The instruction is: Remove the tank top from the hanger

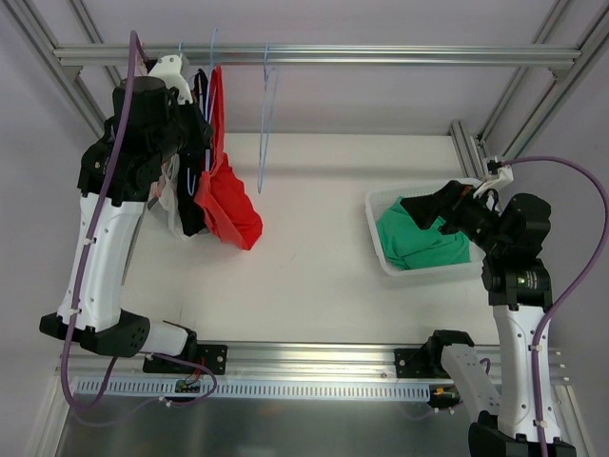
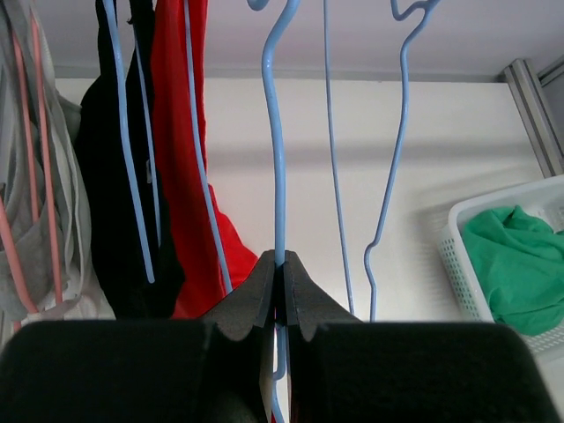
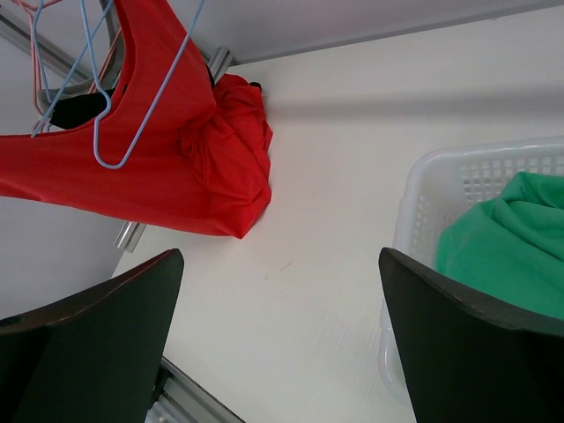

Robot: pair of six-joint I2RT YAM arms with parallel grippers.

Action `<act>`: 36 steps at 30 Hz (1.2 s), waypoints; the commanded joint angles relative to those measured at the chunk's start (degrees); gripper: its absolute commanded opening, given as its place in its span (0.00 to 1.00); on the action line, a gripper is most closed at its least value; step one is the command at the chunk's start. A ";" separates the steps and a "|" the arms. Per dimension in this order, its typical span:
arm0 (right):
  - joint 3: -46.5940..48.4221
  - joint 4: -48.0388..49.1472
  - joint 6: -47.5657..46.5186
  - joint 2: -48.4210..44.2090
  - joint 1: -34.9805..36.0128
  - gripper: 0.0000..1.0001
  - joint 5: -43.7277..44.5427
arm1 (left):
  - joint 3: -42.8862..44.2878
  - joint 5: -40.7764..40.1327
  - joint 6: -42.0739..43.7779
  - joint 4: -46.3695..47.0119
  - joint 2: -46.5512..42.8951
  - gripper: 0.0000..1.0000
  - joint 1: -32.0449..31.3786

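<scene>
The left jaws are pressed together on one thin strand of a light-blue wire hanger (image 2: 275,176), with barely any pad behind it. The right jaws are spread wide and grip nothing; they hover at the white plastic mesh basket (image 1: 373,208) by the right edge of the white surface (image 1: 314,267).

The red sleeveless tank top (image 1: 226,198) hangs from the aluminium rail (image 1: 381,54) near the far left corner, just beside the clamped strand. Its lower half is bunched low and seems to rest on the surface.

I cannot tell whether the pinched strand belongs to the hanger that carries the red top or to a bare one next to it. If it is a bare one, any pull steadies the wrong wire, and the loaded hanger may swing or come off the rail.

The round wire could also roll or slip out of so narrow a grip once cloth drags on it.

A black garment (image 2: 115,176) and a grey garment (image 2: 48,220) crowd the red top, so a grab from the right jaws may catch a neighbour.

A strap could snag on the hanger's shoulder.
</scene>
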 commanded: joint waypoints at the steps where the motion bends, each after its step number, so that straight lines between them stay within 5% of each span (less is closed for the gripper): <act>1: -0.07 3.43 1.27 0.04 -0.13 0.99 -2.17 | -2.47 2.48 -1.94 5.50 -0.66 0.00 0.16; 10: -1.39 6.33 2.41 0.65 -0.04 1.00 -4.54 | -13.63 9.34 -7.83 8.92 -12.43 0.00 -0.19; 17: -6.04 18.45 5.05 1.97 1.97 0.99 -13.41 | -28.03 13.56 -10.99 11.12 -25.08 0.00 -0.63; 24: -12.72 28.21 4.26 3.37 13.72 1.00 -13.69 | -47.26 21.99 -10.47 11.12 -41.34 0.00 -0.72; 29: -17.37 32.08 0.22 5.48 25.76 0.99 -6.59 | -58.17 29.29 -14.24 10.34 -52.23 0.00 -0.72; 36: -24.68 51.14 4.00 16.43 37.74 0.92 13.87 | -68.12 41.50 -18.11 8.66 -55.68 0.00 -0.63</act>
